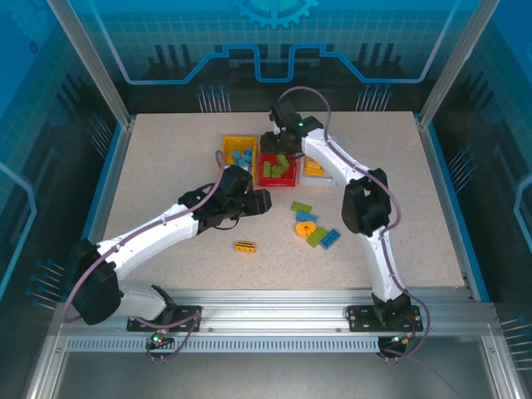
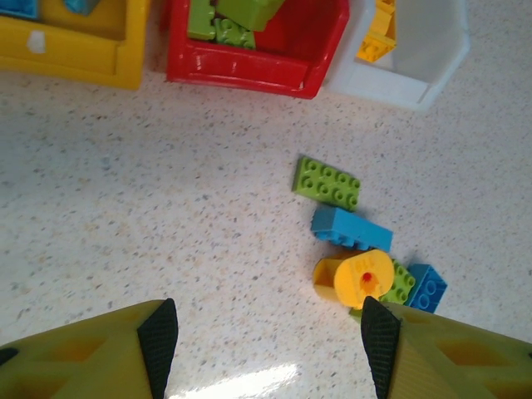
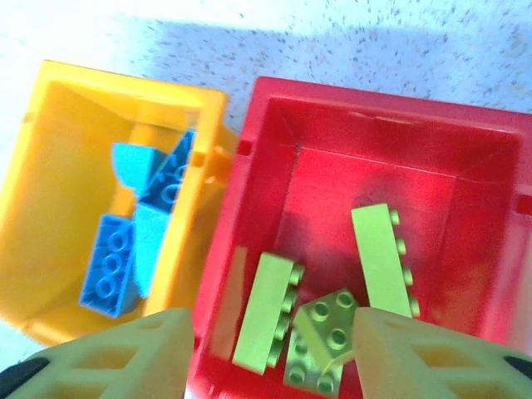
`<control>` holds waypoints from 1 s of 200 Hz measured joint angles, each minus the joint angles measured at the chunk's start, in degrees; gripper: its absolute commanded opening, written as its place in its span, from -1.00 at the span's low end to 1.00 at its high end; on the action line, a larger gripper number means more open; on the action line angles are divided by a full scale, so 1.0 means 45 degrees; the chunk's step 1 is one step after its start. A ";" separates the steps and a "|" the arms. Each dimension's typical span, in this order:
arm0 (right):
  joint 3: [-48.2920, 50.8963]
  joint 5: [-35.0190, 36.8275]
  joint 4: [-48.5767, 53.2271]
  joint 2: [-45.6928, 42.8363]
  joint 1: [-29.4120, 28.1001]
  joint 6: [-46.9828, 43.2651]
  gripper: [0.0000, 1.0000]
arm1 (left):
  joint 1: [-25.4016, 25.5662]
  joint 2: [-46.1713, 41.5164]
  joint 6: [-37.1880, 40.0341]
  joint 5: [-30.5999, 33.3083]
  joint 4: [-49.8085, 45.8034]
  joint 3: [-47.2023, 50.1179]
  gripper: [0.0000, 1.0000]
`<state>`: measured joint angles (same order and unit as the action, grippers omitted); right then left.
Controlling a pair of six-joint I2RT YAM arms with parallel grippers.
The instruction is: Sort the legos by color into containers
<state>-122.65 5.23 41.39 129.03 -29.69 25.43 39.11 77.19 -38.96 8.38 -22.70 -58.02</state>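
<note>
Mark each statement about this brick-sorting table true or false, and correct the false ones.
1. The red bin holds green bricks. True.
2. The blue bricks lie in the white bin. False: they lie in the yellow bin.
3. The left gripper holds the round yellow piece. False: its jaws are open and empty, and the piece lies on the table.
4. The yellow-black striped brick lies on the table, apart from the other loose bricks. True.
5. The right gripper hangs open above the red bin. True.
</note>
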 measured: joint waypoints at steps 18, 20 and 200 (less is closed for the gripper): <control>0.1423 0.0112 -0.0534 -0.1574 -0.0199 -0.0146 0.11 | 0.0029 -0.0636 -0.0078 0.0321 -0.0325 0.0301 0.29; 0.1622 0.0117 -0.0612 -0.1783 -0.0228 -0.0170 0.11 | 0.0029 -0.0724 -0.0092 0.0345 -0.0359 0.0350 0.28; 1.1443 -0.0831 -0.4493 -0.4648 -0.5819 -0.5906 0.52 | 0.0039 -0.9219 -0.3662 0.2963 -0.6023 0.3109 0.28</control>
<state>-71.16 1.50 21.17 108.12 -55.88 -1.15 39.29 35.70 -55.44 21.71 -49.80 -44.03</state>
